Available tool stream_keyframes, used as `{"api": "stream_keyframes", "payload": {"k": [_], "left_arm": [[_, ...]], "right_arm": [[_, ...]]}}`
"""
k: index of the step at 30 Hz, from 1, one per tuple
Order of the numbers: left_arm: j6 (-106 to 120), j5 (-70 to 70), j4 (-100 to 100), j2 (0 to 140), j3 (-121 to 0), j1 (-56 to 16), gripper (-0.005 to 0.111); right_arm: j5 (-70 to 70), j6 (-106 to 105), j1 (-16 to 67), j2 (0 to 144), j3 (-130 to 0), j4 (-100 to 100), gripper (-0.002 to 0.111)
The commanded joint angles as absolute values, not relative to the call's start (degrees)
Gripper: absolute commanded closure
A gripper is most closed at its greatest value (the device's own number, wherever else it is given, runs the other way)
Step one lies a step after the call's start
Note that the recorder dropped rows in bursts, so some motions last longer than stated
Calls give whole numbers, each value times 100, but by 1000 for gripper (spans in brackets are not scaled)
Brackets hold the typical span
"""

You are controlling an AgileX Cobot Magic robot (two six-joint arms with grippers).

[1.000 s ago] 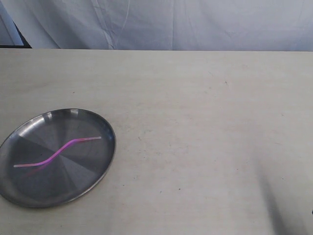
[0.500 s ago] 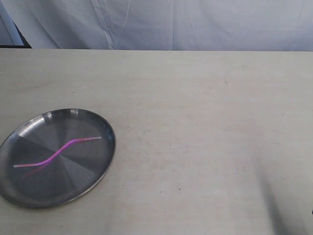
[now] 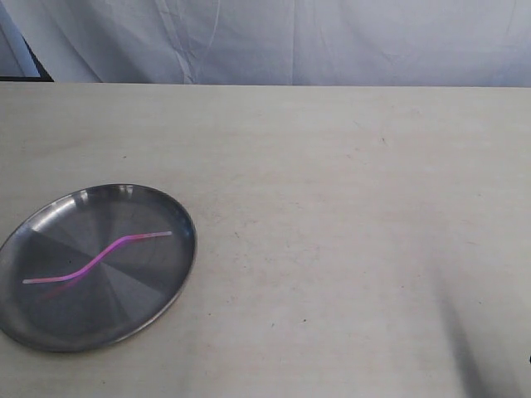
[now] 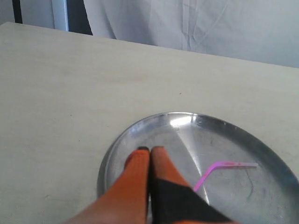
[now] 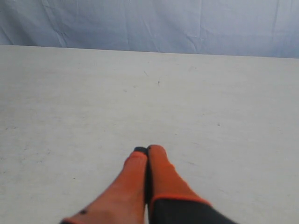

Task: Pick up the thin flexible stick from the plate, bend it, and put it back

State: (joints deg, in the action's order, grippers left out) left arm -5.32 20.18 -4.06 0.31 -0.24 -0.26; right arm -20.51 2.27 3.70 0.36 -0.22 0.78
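The round silver-grey metal plate lies at the table's front left. On it rests the thin pink stick, wavy-bent with pale ends, lying free. In the left wrist view the plate fills the lower part and one bent end of the stick shows beside the orange fingers. My left gripper hovers over the plate, shut with nothing between its fingers. My right gripper is shut and empty over bare table. Neither gripper appears in the exterior view.
The pale wooden table stretches to a white cloth backdrop at the far edge. A dark shadow falls on the table's front right corner.
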Motion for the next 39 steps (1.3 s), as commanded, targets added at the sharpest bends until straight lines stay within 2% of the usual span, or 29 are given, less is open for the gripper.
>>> {"api": "stream_keyframes", "payload": {"k": [1, 8, 39], "left_arm": [[-565, 1813, -462, 0, 0, -12, 107], [-565, 1016, -321, 0, 0, -12, 107], [-543, 1045, -270, 0, 0, -12, 107]], "right_arm": [[-2015, 214, 332, 0, 0, 80, 109], [-2015, 214, 332, 0, 0, 80, 109], [-2015, 214, 332, 0, 0, 80, 109]]}}
